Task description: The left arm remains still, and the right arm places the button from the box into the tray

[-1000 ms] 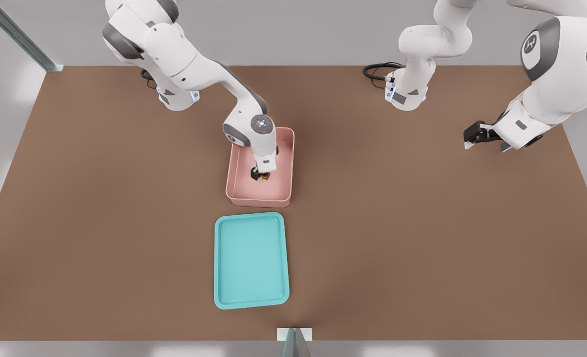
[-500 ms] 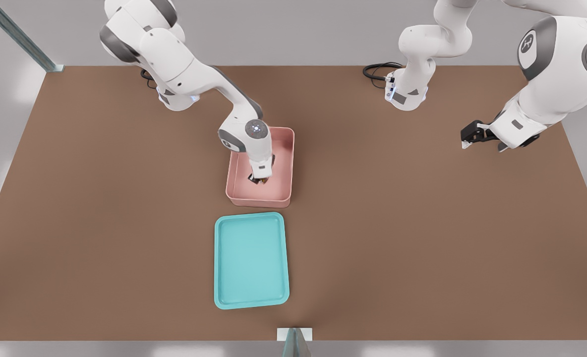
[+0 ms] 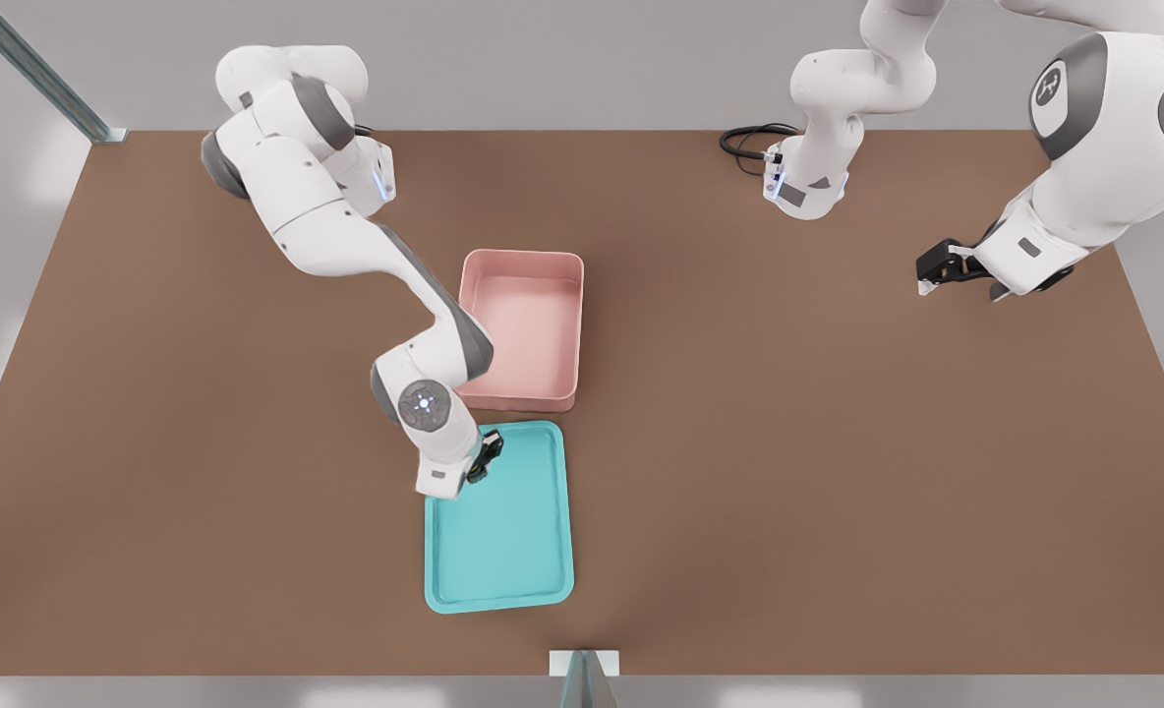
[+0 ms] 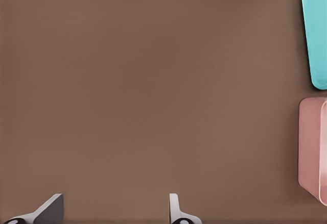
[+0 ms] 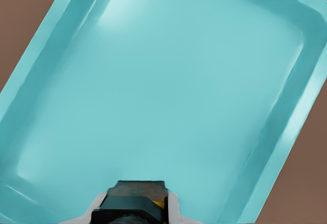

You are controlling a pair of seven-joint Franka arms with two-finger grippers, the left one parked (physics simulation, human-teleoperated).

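My gripper (image 3: 482, 462) hangs over the near-box end of the teal tray (image 3: 543, 551), toward the front view's left. It is shut on the button (image 5: 137, 196), whose dark body and a sliver of yellow cap show between the fingers (image 5: 173, 206) in the right wrist view. That view looks down on the tray's bare floor (image 5: 168, 96). The pink box (image 3: 523, 329) stands just behind the tray and holds nothing that shows. The tray (image 4: 316, 35) and the box (image 4: 312, 150) also appear at the edge of the left wrist view.
The brown table (image 3: 838, 472) spreads wide on both sides of the two containers. The parked arm (image 3: 1034, 236) stays at the front view's far right. A black cable (image 3: 744, 143) coils at the table's back edge.
The gripper has lifted out of the pink box with the button and swung toward the camera, over the tray's near-box end. The box now shows nothing inside.
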